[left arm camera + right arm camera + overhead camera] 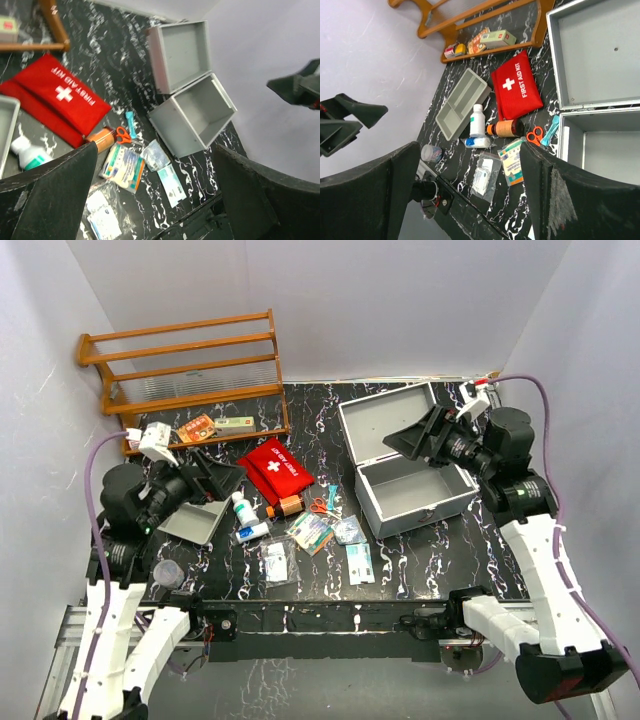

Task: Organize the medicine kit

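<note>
The grey metal case (405, 455) lies open at the right, lid back, both halves empty; it also shows in the left wrist view (192, 117). A red first aid pouch (275, 469) lies mid-table. Near it are a white bottle (242, 508), a tube (252, 532), an amber bottle (285, 506), orange scissors (320, 505) and several flat packets (311, 532). A grey divider tray (195, 522) lies at the left. My left gripper (222, 477) is open and empty, held above the tray. My right gripper (412, 436) is open and empty above the case.
A wooden rack (185, 370) stands at the back left with small boxes (197, 428) on its bottom shelf. A clear cup (166, 573) of small items sits at the front left edge. White walls close in on both sides.
</note>
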